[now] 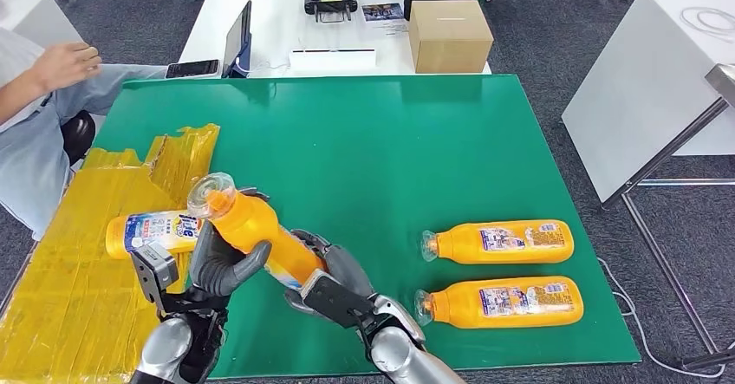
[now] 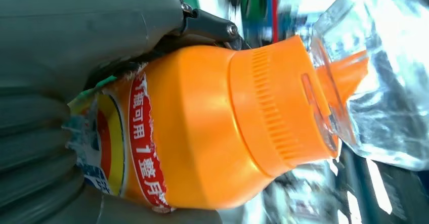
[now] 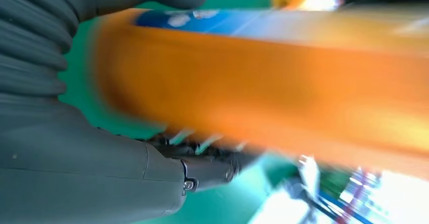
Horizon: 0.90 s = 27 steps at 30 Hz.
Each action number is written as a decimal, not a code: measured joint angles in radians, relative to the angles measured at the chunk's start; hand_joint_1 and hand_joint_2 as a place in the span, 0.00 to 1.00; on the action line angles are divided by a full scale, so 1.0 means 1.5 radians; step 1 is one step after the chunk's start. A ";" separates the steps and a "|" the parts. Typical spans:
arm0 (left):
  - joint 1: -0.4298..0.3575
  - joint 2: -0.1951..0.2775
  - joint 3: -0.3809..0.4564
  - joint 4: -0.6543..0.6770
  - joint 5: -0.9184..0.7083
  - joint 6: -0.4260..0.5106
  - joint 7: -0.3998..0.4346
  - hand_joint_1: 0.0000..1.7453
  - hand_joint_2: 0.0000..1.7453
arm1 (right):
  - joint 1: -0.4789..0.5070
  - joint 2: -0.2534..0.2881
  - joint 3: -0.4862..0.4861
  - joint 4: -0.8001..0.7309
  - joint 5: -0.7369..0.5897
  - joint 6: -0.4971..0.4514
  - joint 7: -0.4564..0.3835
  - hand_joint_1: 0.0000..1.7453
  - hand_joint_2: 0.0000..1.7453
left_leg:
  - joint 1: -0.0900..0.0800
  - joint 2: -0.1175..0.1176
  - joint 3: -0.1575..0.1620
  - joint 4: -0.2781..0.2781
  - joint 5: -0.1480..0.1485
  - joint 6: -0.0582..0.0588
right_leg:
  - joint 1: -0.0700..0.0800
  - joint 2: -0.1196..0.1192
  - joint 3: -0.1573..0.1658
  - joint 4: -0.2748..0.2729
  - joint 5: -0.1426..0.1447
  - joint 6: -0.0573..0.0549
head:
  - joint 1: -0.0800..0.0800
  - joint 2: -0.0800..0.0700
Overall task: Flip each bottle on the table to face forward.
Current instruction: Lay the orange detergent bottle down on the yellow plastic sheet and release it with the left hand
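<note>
Gripping one orange bottle (image 1: 251, 228) off the bench (image 1: 364, 141), left robot hand (image 1: 217, 267) near neck, right robot hand (image 1: 334, 276) at base, two bottles (image 1: 498, 241) lying right.

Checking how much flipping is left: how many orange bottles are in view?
4: one bottle held up by the left hand and right hand, one lying on the yellow sheet, two lying on the green mat.
</note>
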State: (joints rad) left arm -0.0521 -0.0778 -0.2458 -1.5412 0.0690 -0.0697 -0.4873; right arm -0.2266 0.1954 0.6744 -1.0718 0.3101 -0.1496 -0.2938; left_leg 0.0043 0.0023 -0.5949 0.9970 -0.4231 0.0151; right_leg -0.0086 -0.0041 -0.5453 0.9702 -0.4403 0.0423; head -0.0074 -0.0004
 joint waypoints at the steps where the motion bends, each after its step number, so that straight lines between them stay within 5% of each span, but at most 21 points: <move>1: 0.000 0.002 0.003 -0.003 -0.009 0.013 -0.002 1.00 1.00 | 0.005 -0.002 -0.003 -0.013 -0.003 -0.005 -0.006 0.00 1.00 | 0.000 0.000 0.000 0.000 0.000 0.000 | 0.000 0.000 0.000 0.000 0.000 0.000 | 0.000 0.000; 5: 0.001 0.013 0.019 -0.022 -0.101 0.104 -0.010 1.00 1.00 | 0.028 -0.013 -0.020 -0.071 -0.008 -0.030 -0.026 0.00 1.00 | 0.000 0.000 0.000 0.000 0.000 0.000 | 0.000 0.000 0.000 0.000 0.000 0.000 | 0.000 0.000; 9: -0.002 0.042 0.034 -0.030 -0.436 0.330 0.044 1.00 1.00 | 0.068 -0.030 -0.056 -0.164 -0.006 -0.066 -0.057 0.00 1.00 | 0.000 0.000 0.000 0.000 0.000 0.000 | 0.000 0.000 0.000 0.000 0.000 0.000 | 0.000 0.000; 11: -0.006 0.062 0.040 -0.028 -0.587 0.390 0.091 1.00 1.00 | 0.089 -0.041 -0.077 -0.215 -0.003 -0.076 -0.063 0.00 1.00 | 0.000 0.000 0.000 0.000 0.000 0.000 | 0.000 0.000 0.000 0.000 0.000 0.000 | 0.000 0.000; 20: -0.020 0.165 0.035 0.012 -0.956 0.345 0.264 1.00 1.00 | 0.148 -0.066 -0.153 -0.367 -0.007 -0.093 -0.081 0.00 1.00 | 0.000 0.000 0.000 0.000 0.000 0.000 | 0.000 0.000 0.000 0.000 0.000 0.000 | 0.000 0.000; 27: -0.023 0.223 0.020 0.039 -0.981 0.318 0.282 1.00 1.00 | 0.168 -0.074 -0.193 -0.420 -0.013 -0.093 -0.081 0.00 1.00 | 0.000 0.000 0.000 0.000 0.000 0.000 | 0.000 0.000 0.000 0.000 0.000 0.000 | 0.000 0.000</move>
State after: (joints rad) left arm -0.0871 0.2563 -0.2157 -1.4822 -1.4024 0.4070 -0.0641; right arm 0.0257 0.0849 0.3852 -1.7020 0.2901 -0.2896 -0.4158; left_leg 0.0047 0.0026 -0.5947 0.9970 -0.4231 0.0150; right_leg -0.0084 -0.0039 -0.5458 0.9702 -0.4404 0.0421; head -0.0073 -0.0004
